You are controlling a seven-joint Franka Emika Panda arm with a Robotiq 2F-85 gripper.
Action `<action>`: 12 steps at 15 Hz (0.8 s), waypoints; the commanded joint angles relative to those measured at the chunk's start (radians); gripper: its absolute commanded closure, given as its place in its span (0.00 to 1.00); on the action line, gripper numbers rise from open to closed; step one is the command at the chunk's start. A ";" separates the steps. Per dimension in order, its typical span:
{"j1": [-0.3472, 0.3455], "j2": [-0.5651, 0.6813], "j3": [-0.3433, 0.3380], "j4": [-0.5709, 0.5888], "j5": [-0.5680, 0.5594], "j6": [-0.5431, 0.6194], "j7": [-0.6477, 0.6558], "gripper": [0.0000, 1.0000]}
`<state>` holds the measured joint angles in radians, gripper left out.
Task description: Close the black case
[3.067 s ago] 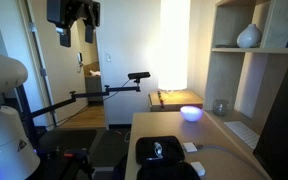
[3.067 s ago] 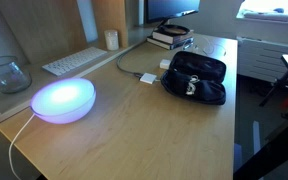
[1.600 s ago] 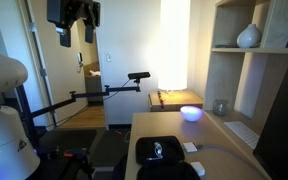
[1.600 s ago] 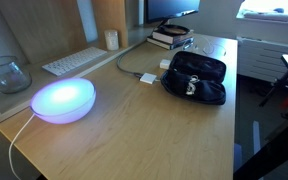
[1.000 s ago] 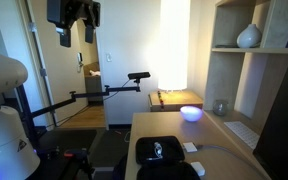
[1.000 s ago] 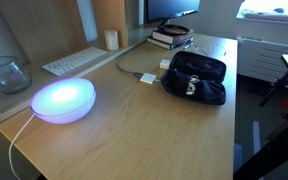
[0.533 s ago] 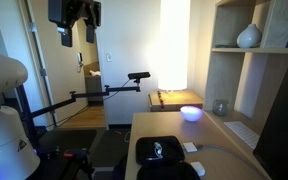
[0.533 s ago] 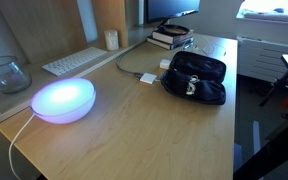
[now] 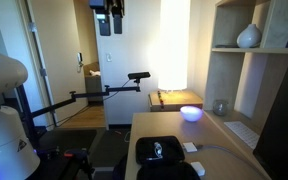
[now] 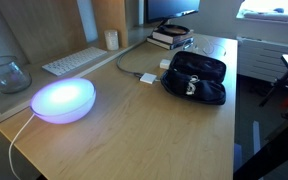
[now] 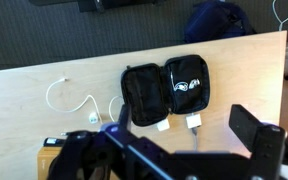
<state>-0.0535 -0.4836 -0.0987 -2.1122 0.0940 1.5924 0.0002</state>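
so since half a second ago the gripper point(image 9: 109, 17) has slid sideways high above the desk, toward the bright glowing panel; nothing on the desk has budged. in the wrist view its blurry dark fingers point(image 11: 256, 133) sit far apart at the bottom edge, jaws spread wide with nothing between them, so it's holding nothing. well below it and nowhere near touching, the black case point(image 11: 165, 92) lies open and flat on the wooden desk point(image 10: 144, 135), both halves side by side, with a pale roundish thing in one half. a small white block point(image 10: 149, 77) sits just beside the case, with a white cable point(image 11: 69, 100) looping away from it. farther out from the gripper there's a glowing dome lamp point(image 10: 62, 101), a white keyboard point(image 10: 74, 62) and a glass bowl point(image 10: 4, 72) along the desk's far side.
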 commanded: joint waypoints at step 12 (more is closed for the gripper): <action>-0.040 0.450 -0.029 0.309 -0.013 -0.067 0.008 0.00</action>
<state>-0.0761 -0.1154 -0.1275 -1.8683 0.0954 1.5862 -0.0128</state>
